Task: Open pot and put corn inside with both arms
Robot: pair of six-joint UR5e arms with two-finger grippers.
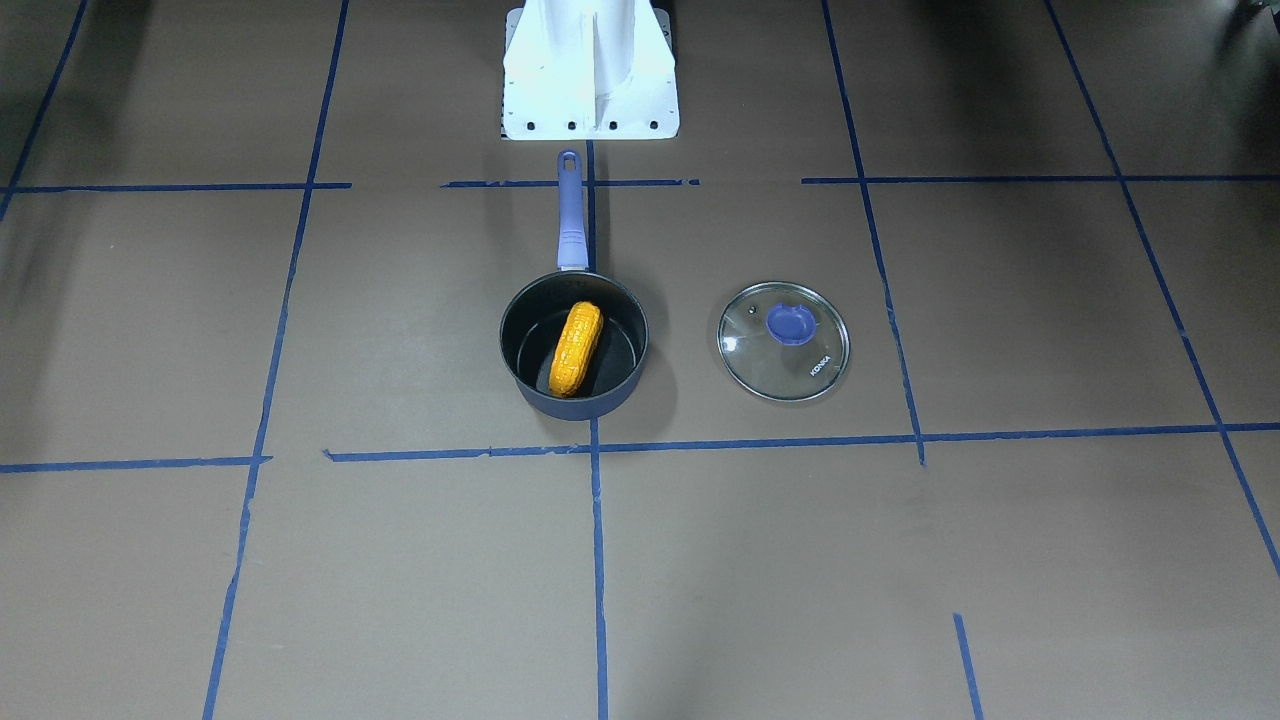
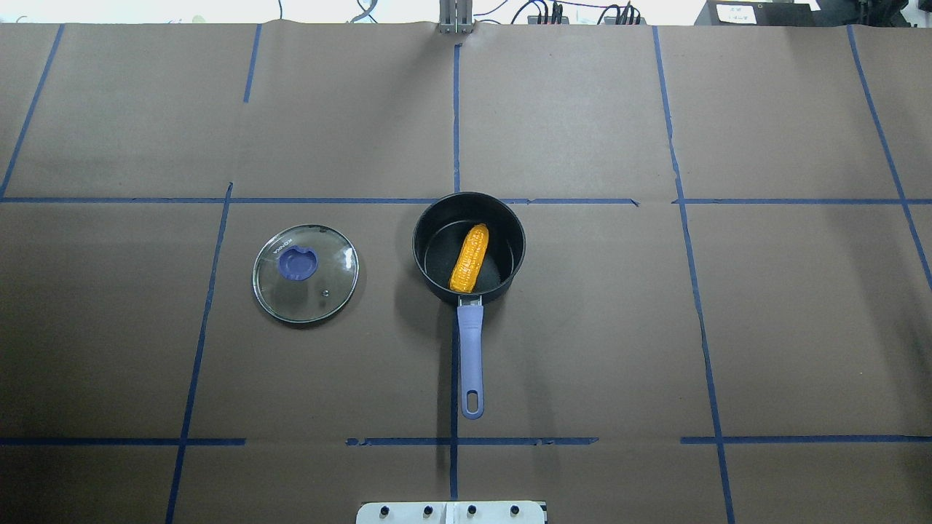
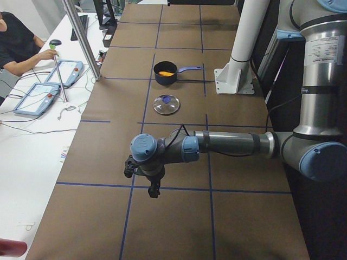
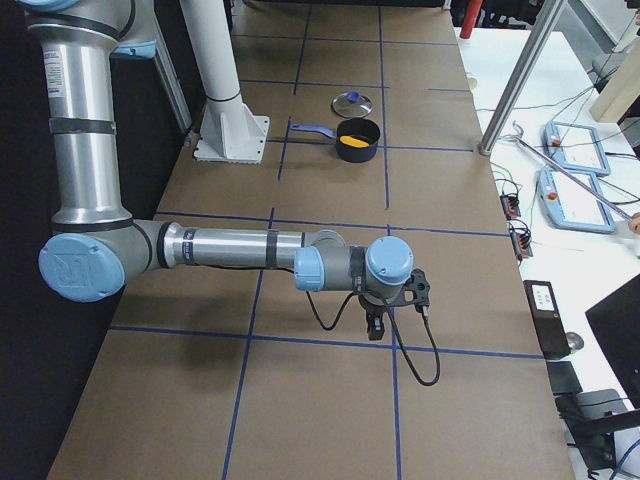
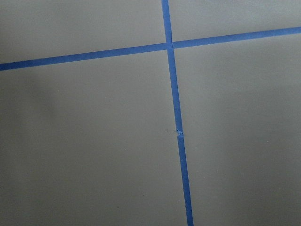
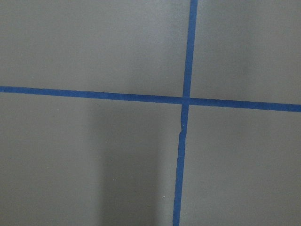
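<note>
The dark navy pot (image 1: 580, 405) stands open at the table's middle, its lavender handle (image 1: 569, 215) pointing toward the robot base. The orange-yellow corn (image 1: 576, 348) lies inside it, also seen in the overhead view (image 2: 469, 258). The glass lid (image 2: 306, 273) with its purple knob lies flat on the table on the robot's left of the pot (image 2: 437, 247). The left gripper (image 3: 153, 189) and the right gripper (image 4: 375, 328) hang over the table's far ends, well away from the pot. They show only in the side views, so I cannot tell whether they are open or shut. Both wrist views show only paper and tape.
The white base stand (image 1: 590, 70) is behind the pot's handle. Blue tape lines (image 2: 456, 109) cross the brown paper. An operator (image 3: 16, 46) and control tablets (image 3: 38, 98) are at a white side table beyond the far edge.
</note>
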